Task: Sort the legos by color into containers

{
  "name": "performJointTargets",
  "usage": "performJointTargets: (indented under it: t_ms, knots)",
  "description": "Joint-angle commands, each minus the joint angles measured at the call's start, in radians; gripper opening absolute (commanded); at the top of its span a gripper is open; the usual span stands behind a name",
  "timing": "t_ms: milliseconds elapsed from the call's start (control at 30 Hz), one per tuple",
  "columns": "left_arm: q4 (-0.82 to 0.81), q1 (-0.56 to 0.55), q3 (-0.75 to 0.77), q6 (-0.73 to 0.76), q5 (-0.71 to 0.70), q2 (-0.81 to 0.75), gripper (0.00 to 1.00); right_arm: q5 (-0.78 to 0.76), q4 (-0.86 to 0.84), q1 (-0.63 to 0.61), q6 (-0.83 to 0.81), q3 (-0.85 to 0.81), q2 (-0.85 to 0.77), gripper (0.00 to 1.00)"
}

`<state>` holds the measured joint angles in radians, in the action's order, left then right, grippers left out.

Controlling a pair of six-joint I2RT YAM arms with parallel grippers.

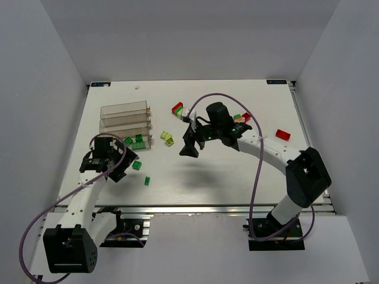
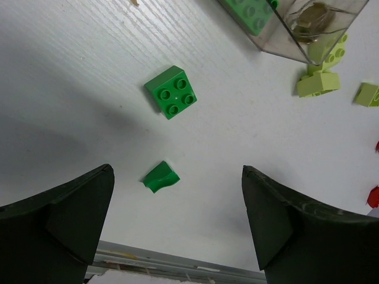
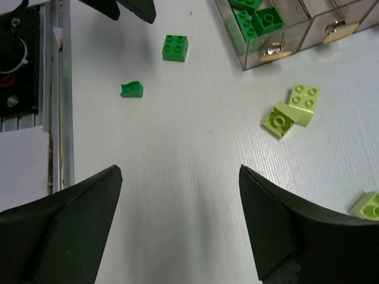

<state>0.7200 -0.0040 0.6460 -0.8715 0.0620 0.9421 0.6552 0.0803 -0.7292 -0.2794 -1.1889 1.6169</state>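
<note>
The tray (image 1: 121, 109) is clear, smoky plastic, split into narrow rectangular compartments. Its near-side compartment holds green studded bricks (image 3: 254, 21) (how many, I cannot tell). The surface (image 1: 237, 171) is white with a faint grain. Just in front of the tray lies a square green brick (image 2: 172, 92) with four studs, and farther out from the tray a small curved green scrap (image 2: 160, 177). Two lime bricks (image 3: 293, 109) touch each other just right of the tray, and red bricks (image 1: 177, 108) lie farther right. The left tool (image 2: 177, 198) hangs in front of the tray, fingers wide apart, gripping nothing. The right tool (image 3: 180, 198) hovers right of the tray, equally spread and empty.
</note>
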Motion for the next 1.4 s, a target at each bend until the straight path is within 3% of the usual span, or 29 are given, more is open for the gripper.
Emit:
performJointTargets:
  t_ms: [0, 133, 433, 700, 1133, 1367]
  knots:
    - [-0.033, 0.002, -0.011, -0.018, -0.004, 0.015, 0.98, 0.004, 0.002, 0.016, 0.006, 0.024, -0.068, 0.83]
    - [-0.033, 0.002, -0.003, -0.014, -0.024, 0.053, 0.98, -0.008, 0.013, 0.022, 0.016, 0.049, -0.097, 0.76]
    - [0.013, -0.089, 0.112, 0.045, -0.183, 0.250, 0.96, -0.006, 0.012, 0.039, 0.032, 0.075, -0.115, 0.73]
    - [-0.060, -0.103, 0.149, 0.098, -0.219, 0.383, 0.79, 0.003, 0.007, 0.042, 0.040, 0.031, -0.074, 0.73]
    - [-0.194, -0.175, 0.170, 0.025, -0.281, 0.509, 0.75, 0.000, 0.009, 0.045, 0.042, 0.022, -0.048, 0.74]
    - [-0.208, -0.177, 0.110, 0.011, -0.309, 0.503, 0.63, 0.001, 0.006, 0.048, 0.043, 0.009, -0.034, 0.74]
